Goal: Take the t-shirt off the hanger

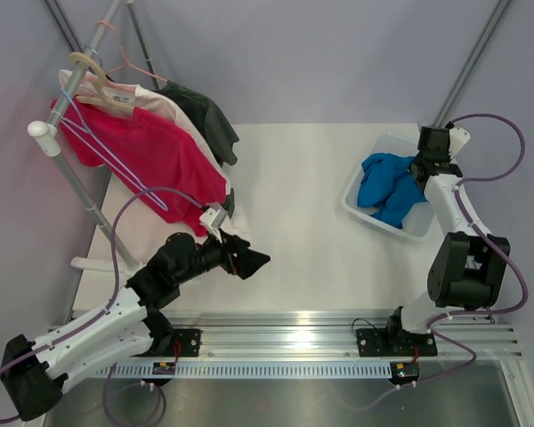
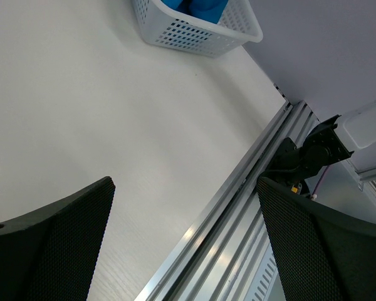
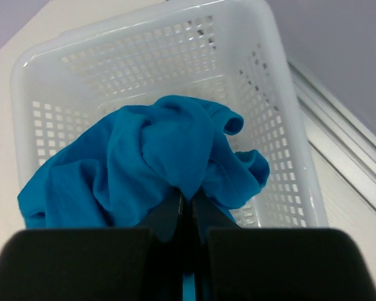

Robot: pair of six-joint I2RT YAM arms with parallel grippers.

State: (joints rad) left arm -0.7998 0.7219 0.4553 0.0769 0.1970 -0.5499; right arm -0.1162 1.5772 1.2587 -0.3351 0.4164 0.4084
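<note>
The bright blue t-shirt (image 1: 387,189) lies crumpled in a white basket (image 1: 354,184) at the right of the table. My right gripper (image 1: 416,173) is over the basket, shut on a fold of the t-shirt (image 3: 144,163); its jaws (image 3: 188,199) pinch the cloth. The pale-blue wire hanger (image 1: 116,160) hangs on the rack at the far left, in front of a magenta shirt, with no blue cloth on it. My left gripper (image 1: 254,262) is open and empty, held well above the table's near middle part; in its own view (image 2: 185,182) only table and rail show between the fingers.
The clothes rack (image 1: 80,62) carries a magenta shirt (image 1: 160,156), a dark grey-green shirt (image 1: 209,120), a beige wooden hanger (image 1: 98,87) and a pink wire hanger (image 1: 129,62). An aluminium rail (image 1: 294,334) runs along the near edge. The basket also shows in the left wrist view (image 2: 194,34).
</note>
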